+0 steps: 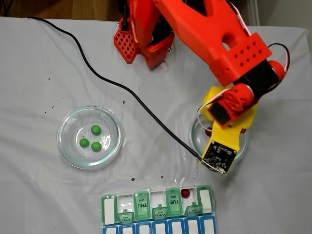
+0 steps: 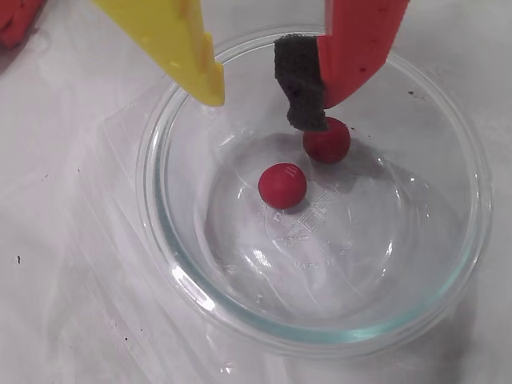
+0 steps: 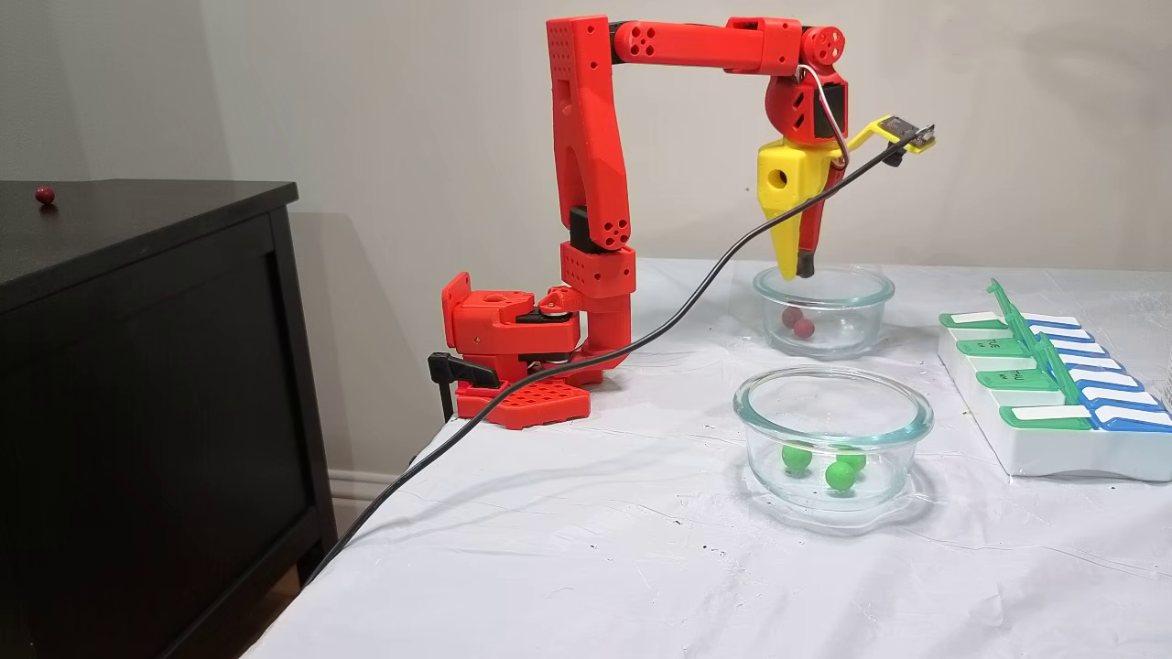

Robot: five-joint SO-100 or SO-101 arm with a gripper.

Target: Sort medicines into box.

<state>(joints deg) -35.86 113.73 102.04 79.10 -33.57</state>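
In the fixed view from above, the arm is reaching over the right-hand glass dish point(image 1: 242, 146), hiding most of it; one red pill point(image 1: 208, 131) is peeking out at that dish's left side. To the left of this dish, well apart, a second glass dish point(image 1: 64, 146) is holding three green pills point(image 1: 90, 138). Below the right dish, the pill box point(image 1: 204, 196) is lying with several green lids up, and one red pill point(image 1: 185, 193) is already sitting in an open compartment next to the TUE lid.

In the wrist view, the jaws point(image 2: 260, 100) are hanging spread over the far part of the right dish point(image 2: 172, 272), holding nothing. The yellow finger point(image 2: 180, 44) is standing over the dish's far-left rim, and the red finger with its black pad point(image 2: 301, 84) is standing just above one red pill point(image 2: 326, 140), the pad seeming to touch its top. The other red pill point(image 2: 282, 185) is lying near the dish's centre, nearer the camera than both fingertips and roughly under the gap between them. Being round, the pills are offering no long axis to line up with. I judge the jaws should be coming down and slightly toward the dish's centre.

In the side fixed view, the jaws point(image 3: 795, 271) are pointing straight down at the rim height of the far dish point(image 3: 870, 316), with both red pills point(image 3: 798, 324) resting on its floor below them
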